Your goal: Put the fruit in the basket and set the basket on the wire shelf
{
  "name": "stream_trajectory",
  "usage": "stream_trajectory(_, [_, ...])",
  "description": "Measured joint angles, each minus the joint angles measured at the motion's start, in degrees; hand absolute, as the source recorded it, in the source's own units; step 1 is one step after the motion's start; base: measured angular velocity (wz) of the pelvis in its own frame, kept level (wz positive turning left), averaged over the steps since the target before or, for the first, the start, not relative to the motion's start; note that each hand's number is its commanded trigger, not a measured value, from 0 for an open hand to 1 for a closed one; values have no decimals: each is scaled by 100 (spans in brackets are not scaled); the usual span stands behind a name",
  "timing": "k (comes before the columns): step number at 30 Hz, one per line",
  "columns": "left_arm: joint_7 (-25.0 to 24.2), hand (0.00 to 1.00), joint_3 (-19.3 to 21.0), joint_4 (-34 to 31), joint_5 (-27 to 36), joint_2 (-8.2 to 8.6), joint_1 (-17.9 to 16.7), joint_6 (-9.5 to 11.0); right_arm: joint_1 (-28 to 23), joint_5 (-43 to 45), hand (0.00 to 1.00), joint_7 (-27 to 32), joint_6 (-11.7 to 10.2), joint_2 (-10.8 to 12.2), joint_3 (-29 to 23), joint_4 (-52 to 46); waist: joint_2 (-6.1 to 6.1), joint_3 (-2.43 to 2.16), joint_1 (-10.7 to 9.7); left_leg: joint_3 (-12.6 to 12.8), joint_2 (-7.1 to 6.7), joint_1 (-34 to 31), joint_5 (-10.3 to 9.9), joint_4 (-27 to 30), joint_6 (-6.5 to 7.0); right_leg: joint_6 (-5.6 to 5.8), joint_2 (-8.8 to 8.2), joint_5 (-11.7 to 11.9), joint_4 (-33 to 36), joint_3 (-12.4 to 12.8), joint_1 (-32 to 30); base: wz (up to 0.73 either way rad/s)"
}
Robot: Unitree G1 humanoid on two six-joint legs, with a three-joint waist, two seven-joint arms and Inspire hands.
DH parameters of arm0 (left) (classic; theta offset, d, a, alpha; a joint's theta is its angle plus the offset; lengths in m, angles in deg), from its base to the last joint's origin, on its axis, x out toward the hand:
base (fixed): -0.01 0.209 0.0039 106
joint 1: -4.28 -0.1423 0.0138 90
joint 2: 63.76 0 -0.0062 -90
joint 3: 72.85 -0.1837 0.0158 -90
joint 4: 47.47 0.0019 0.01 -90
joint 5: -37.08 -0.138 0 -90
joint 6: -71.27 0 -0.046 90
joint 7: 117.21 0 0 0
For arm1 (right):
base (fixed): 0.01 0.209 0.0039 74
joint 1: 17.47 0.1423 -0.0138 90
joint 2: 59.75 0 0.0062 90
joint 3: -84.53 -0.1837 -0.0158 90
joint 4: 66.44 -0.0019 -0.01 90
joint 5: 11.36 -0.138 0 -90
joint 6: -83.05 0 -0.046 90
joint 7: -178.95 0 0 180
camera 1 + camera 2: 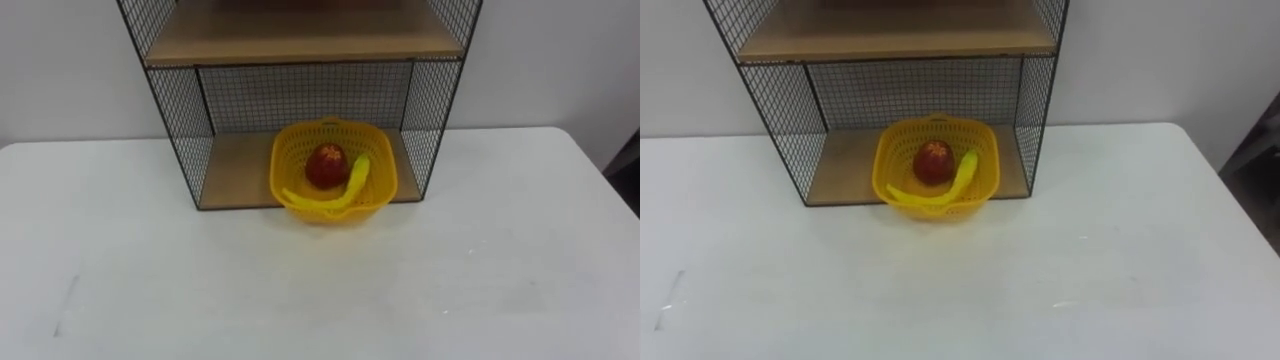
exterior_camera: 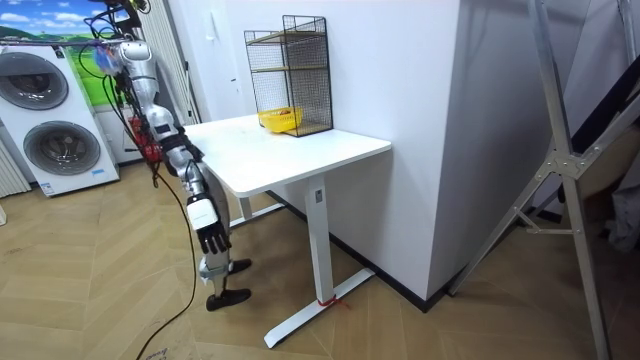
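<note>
A yellow plastic basket (image 1: 290,152) rests on the lower wooden board of the black wire shelf (image 1: 185,130), its front part jutting out over the white table (image 1: 300,290). Inside it lie a red apple (image 1: 327,165) and a yellow banana (image 1: 352,182) curved along the front right. In the room view I stand at the end of the table away from the wall, facing the shelf (image 2: 300,60). My right hand (image 2: 212,232) hangs at my side, well below the tabletop, fingers relaxed and holding nothing.
The shelf's upper wooden board (image 1: 300,40) sits above the basket. The shelf backs onto a white wall. Two washing machines (image 2: 55,140) stand at the room view's left, and a metal frame (image 2: 560,170) at its right.
</note>
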Motion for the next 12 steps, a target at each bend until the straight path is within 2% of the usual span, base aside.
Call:
stream_trajectory(6, [-92,0,-152,27,-166,0,9,-215,156,420,0,-452,166,-1,442,-6,-61,17,125,-12,4,30,-6,8,9,-4,-5,7,-26,-10,42,-2])
stream_trajectory(10, [-105,0,-261,28,-251,3,-22,-363,220,431,0,-642,215,0,468,-5,-60,19,128,-21,2,27,-6,25,9,-4,-2,7,-26,-5,42,2])
stream_trajectory(12, [-120,0,-257,29,-251,6,-18,-371,210,459,0,-713,223,-2,467,-1,-60,19,125,-21,2,27,-6,24,9,-4,-4,7,-26,-13,43,0])
